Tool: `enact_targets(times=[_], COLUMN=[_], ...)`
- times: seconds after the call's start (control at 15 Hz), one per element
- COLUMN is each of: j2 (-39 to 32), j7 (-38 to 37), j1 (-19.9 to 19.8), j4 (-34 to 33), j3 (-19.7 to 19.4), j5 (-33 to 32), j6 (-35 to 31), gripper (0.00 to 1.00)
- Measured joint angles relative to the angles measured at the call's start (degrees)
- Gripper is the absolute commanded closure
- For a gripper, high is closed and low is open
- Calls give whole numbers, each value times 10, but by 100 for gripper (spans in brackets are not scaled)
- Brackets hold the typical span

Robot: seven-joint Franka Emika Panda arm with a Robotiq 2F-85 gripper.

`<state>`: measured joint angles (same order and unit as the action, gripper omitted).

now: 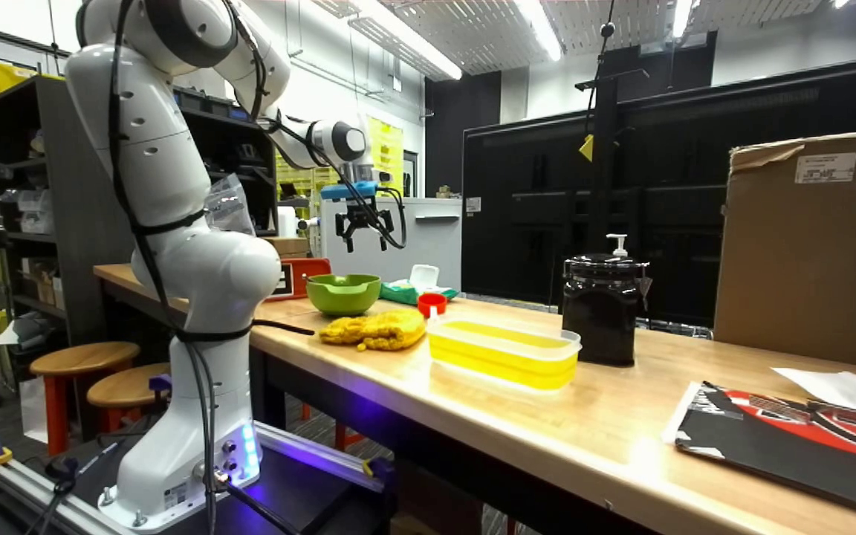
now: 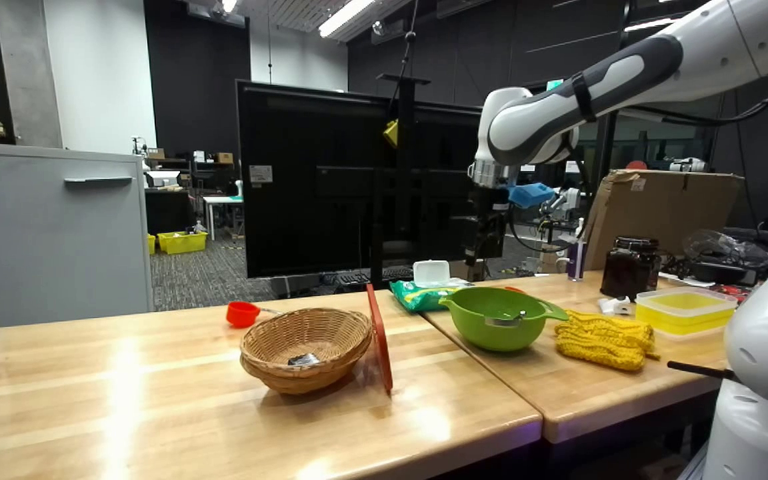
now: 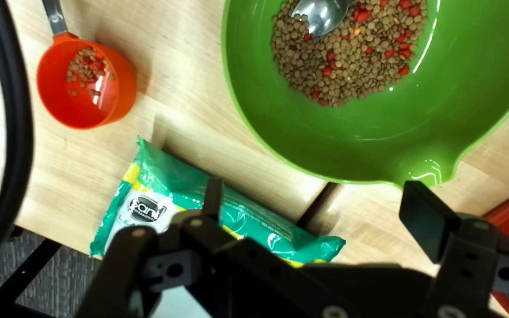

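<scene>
My gripper (image 3: 320,210) is open, with nothing between its fingers. It hangs above the table in both exterior views (image 1: 366,241) (image 2: 474,257). Below it in the wrist view lie a green wipes pack (image 3: 254,221) and the spouted green bowl (image 3: 369,141); the gripper touches neither. The bowl holds brown lentils with red bits (image 3: 347,75) and a metal spoon (image 3: 323,15), whose handle is cut off by the frame. An orange-red measuring cup (image 3: 124,88) with a few lentils inside lies left of the bowl. The bowl also shows in both exterior views (image 1: 344,299) (image 2: 501,337).
A wicker basket (image 2: 307,380) stands beside an upright red panel (image 2: 379,340); another red cup (image 2: 243,314) lies behind it. A yellow knitted item (image 1: 376,331), a clear container with yellow contents (image 1: 502,355) and a dark jar (image 1: 599,316) stand along the table. A cardboard box (image 1: 807,245) rises beyond.
</scene>
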<state>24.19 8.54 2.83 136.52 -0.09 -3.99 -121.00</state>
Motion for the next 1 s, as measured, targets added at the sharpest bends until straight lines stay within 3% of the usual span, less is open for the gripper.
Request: enact_targets(times=[0.47, 1.0], j2=[-15, -113], j7=[51, 150], j1=[2, 6], j4=[-12, -113], j3=[-10, -21], j5=[6, 25], j6=[0, 9], gripper=[0, 0])
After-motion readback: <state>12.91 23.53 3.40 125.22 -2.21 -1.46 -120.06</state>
